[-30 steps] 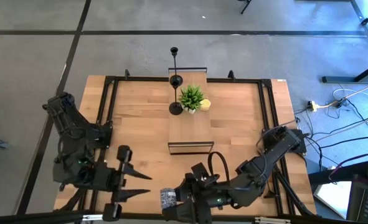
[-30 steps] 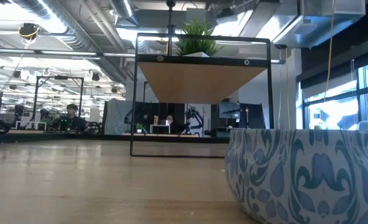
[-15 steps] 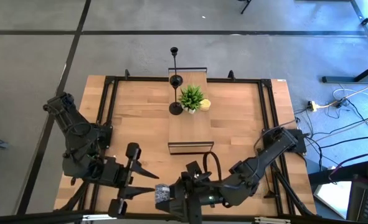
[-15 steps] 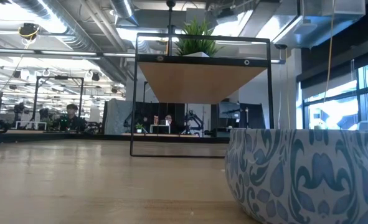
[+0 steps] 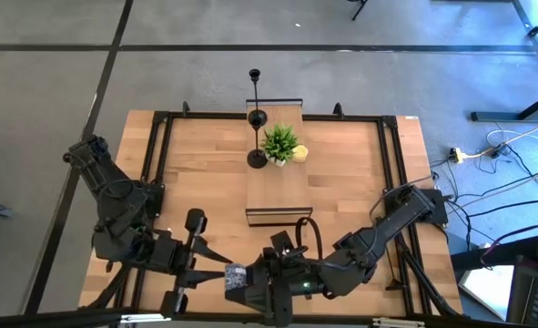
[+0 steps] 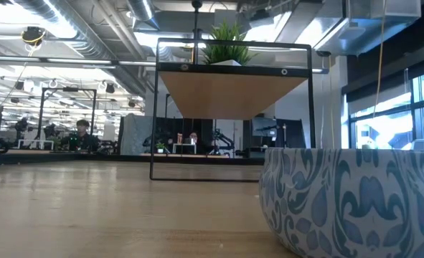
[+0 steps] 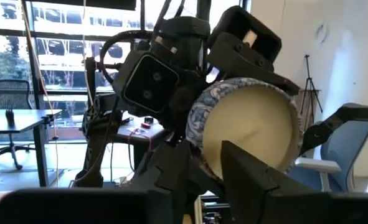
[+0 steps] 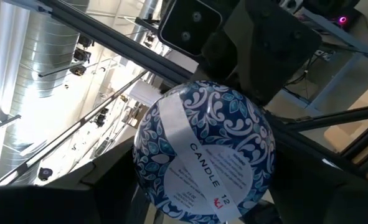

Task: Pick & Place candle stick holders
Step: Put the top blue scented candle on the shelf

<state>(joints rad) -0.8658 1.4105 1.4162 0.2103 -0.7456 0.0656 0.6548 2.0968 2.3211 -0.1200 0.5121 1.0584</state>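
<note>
The black candle stick holders (image 5: 257, 159) stand by their round bases on the raised wooden shelf (image 5: 282, 196), left of a small green plant (image 5: 280, 141). One thin rod rises to a cup (image 5: 255, 75). No gripper is near them. At the table's near edge my right gripper (image 5: 248, 284) is shut on a blue-and-white patterned candle tin (image 5: 238, 279). My left gripper (image 5: 221, 272) points at the tin from the left. Its fingers (image 7: 252, 177) stand apart astride the tin's rim (image 7: 199, 158). My right gripper pinches the tin's round side wall (image 8: 145, 171) between its two fingers, coming level from the table's right. The tin lies on its side, lifted clear of the table, its labelled bottom (image 8: 212, 168) toward the right wrist and its cream face (image 7: 252, 130) toward my left gripper. My left gripper's fingers stand at the tin's rim; whether they touch it I cannot tell.
A yellow candle (image 5: 300, 153) sits right of the plant on the shelf. In the low view a second blue-patterned tin (image 6: 351, 201) rests on the table close to the camera. A black frame (image 5: 159, 164) runs along the table's edges. Bare wood lies on both sides of the shelf.
My left gripper has swung toward the table's right, up to the tin, and its fingers have drawn closer together. My right gripper has carried the tin a little toward the left gripper. The candle stick holders have not moved.
</note>
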